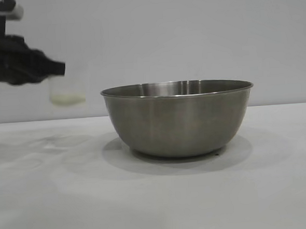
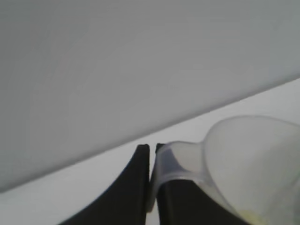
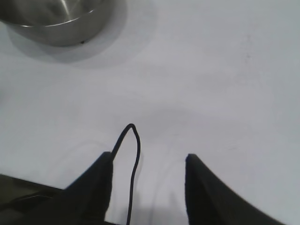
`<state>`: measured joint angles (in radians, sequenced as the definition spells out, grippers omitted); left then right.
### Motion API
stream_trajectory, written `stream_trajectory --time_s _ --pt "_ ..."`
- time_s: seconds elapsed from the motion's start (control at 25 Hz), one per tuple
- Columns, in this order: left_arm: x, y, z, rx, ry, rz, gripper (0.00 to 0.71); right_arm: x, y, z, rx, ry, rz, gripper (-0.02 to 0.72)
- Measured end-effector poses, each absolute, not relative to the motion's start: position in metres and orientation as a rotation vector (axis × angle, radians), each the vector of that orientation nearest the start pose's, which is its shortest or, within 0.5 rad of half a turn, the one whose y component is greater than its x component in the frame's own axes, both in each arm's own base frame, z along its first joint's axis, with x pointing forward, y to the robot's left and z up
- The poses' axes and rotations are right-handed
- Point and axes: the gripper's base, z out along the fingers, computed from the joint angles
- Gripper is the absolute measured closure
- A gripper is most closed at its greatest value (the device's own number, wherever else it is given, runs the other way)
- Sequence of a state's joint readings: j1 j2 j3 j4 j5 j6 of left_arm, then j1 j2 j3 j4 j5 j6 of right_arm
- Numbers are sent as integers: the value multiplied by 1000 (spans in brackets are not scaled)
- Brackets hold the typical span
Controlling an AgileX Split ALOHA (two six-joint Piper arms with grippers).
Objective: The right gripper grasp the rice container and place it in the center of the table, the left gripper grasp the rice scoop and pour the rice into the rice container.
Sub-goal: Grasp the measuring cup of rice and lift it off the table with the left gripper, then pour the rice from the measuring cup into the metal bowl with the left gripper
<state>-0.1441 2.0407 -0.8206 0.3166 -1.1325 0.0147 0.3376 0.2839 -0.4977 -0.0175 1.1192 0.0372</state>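
Two arms are mine to mind, and only the left is busy. At about ten o'clock in the exterior view, the left gripper [image 1: 56,69] has its jaws pinched tight on the handle of the scoop [image 1: 67,91], which hangs clear of the desk [image 1: 158,197] with a pale layer of rice [image 1: 68,99] in its bottom. I judge it is held level so nothing spills on the way over. The bowl [image 1: 178,118] stands upright at the centre, well to the scoop's three o'clock, rim open and waiting, so its placing looks done and the pour is what remains.

From the left wrist view I get what the exterior view hides: the handle strap wrapped around one finger [image 2: 180,206] and caught between the two, with the scoop [image 2: 253,164] wall just beside. The right wrist view alone shows the right gripper [image 3: 149,161], jaws apart and holding nothing, hanging over bare desk, with the bowl [image 3: 56,23] well off at eleven o'clock. I take it as parked out of the way.
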Motion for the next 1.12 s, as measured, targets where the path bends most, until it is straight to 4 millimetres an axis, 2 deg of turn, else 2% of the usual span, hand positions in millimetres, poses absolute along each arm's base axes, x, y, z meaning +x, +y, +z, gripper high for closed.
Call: stream_trajectory --time_s 0.28,0.52,0.8,1.12 --pt "362 -93 163 685 1384 -182 710 33 10 268 -360 2369 154 404" --pt "365 -123 178 933 1177 -101 710 33 10 268 -360 2369 154 404" --pt "363 -161 195 1196 830 145 710 33 10 268 -357 2369 155 404" --pt "361 -194 210 1366 502 393 710 33 10 268 -343 2372 161 404"
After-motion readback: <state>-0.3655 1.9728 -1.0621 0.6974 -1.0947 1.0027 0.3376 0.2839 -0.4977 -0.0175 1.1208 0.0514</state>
